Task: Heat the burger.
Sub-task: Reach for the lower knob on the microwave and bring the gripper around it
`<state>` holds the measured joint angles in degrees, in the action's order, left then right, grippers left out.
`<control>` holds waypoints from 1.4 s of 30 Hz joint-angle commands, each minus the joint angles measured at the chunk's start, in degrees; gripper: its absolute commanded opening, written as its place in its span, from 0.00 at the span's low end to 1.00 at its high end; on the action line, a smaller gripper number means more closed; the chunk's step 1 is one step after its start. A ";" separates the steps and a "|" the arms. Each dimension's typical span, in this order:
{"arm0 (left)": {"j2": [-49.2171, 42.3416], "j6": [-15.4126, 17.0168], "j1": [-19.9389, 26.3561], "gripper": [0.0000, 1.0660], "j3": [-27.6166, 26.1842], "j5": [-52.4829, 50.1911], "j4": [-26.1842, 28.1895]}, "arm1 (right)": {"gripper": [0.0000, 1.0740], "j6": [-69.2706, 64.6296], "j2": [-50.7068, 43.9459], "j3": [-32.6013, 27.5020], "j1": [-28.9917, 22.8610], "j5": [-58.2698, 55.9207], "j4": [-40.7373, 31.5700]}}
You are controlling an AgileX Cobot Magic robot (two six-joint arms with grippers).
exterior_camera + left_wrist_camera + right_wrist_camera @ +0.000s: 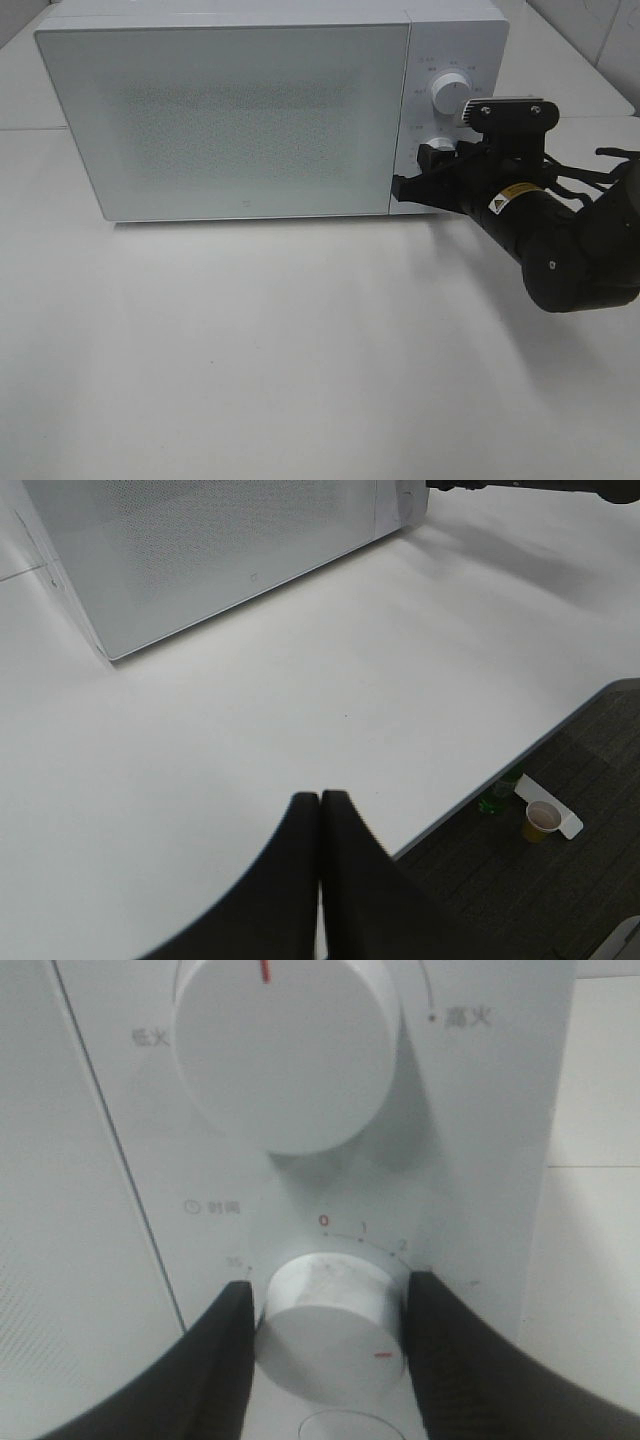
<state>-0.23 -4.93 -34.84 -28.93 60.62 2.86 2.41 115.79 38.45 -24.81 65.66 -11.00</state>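
Tabletop, white and smooth, carries a white microwave along its far edge. The frosted door is closed. The burger shows in no view; it is probably behind that door, but I cannot confirm it.

The right arm reaches to the control panel. Its right gripper is partly closed, with its fingers pressed against opposite sides of the timer knob. The knob's red mark sits off the 0. The power knob above is untouched. The left gripper hangs over bare table near an edge, its jaws together and holding nothing.

The main risks:
- The pads could slip round the slick knob, because the grip looks shallow, so the wrist would turn while the timer does not.
- Too much rotation would set too long a time and overheat the burger.
- Any forward push during the twist could skid the oven on the table.
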 commanded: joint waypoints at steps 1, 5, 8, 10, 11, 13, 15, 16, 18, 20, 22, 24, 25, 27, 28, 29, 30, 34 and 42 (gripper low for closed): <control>-1.15 0.00 0.17 0.00 0.11 -0.92 0.17 | 0.27 0.97 -0.29 0.86 0.00 1.49 0.34; -1.15 0.00 0.17 0.00 0.11 -0.92 0.17 | 0.06 0.92 -0.29 0.86 0.00 0.52 0.34; -1.15 0.00 0.17 0.00 0.11 -0.92 0.17 | 0.00 0.63 -0.29 0.86 0.00 -0.29 0.34; -1.15 0.00 0.17 0.00 0.11 -0.92 0.17 | 0.00 -2.06 -0.29 0.86 0.00 -1.49 0.34; -1.15 0.00 0.17 0.00 0.11 -0.92 0.17 | 0.00 -2.06 -0.29 0.86 0.00 -1.49 0.34; -1.15 0.00 0.17 0.00 0.11 -0.92 0.17 | 0.00 -3.67 -0.29 0.86 0.00 -1.49 0.34; -1.15 0.00 0.17 0.00 0.11 -0.92 0.17 | 0.00 -9.28 -0.29 0.86 0.00 -1.49 0.34; -1.15 0.00 0.17 0.00 0.11 -0.92 0.17 | 0.00 -9.28 -0.29 0.86 0.00 -1.49 0.34; -1.15 0.00 0.17 0.00 0.11 -0.92 0.17 | 0.00 -21.37 -0.29 0.86 0.00 -1.49 0.34; -1.15 0.00 0.17 0.00 0.11 -0.92 0.17 | 0.00 -24.29 -0.29 0.86 0.00 -1.49 0.34; -1.15 0.00 0.17 0.00 0.11 -0.92 0.17 | 0.00 -31.23 -0.29 0.86 0.00 -1.49 0.34; -1.15 0.00 0.17 0.00 0.11 -0.92 0.17 | 0.00 -43.26 -0.29 0.86 0.00 -1.09 0.34; -1.15 0.00 0.17 0.00 0.11 -0.92 0.17 | 0.00 -43.26 -0.29 0.86 0.00 -1.09 0.34; -1.15 0.00 0.17 0.00 0.11 -0.92 0.17 | 0.00 -50.59 -0.29 0.86 0.00 -0.57 0.34; -1.15 0.00 0.17 0.00 0.11 -0.92 0.17 | 0.00 -54.72 -0.29 0.86 0.00 -0.11 0.34; -1.15 0.00 0.17 0.00 0.11 -0.92 0.17 | 0.00 -61.42 -0.29 0.86 0.00 1.20 0.34; -1.15 0.00 0.17 0.00 0.11 -0.92 0.17 | 0.00 -61.42 -0.29 0.86 0.00 1.20 0.34; -1.15 0.00 0.17 0.00 0.11 -0.92 0.17 | 0.00 -75.80 -0.29 0.86 0.00 4.30 0.57; -1.15 0.00 0.17 0.00 0.11 -0.92 0.17 | 0.00 -86.00 -0.29 0.86 0.00 8.42 0.97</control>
<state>-0.23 -4.93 -34.84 -28.93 60.62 2.86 -80.39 116.54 38.33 -24.81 66.69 -11.46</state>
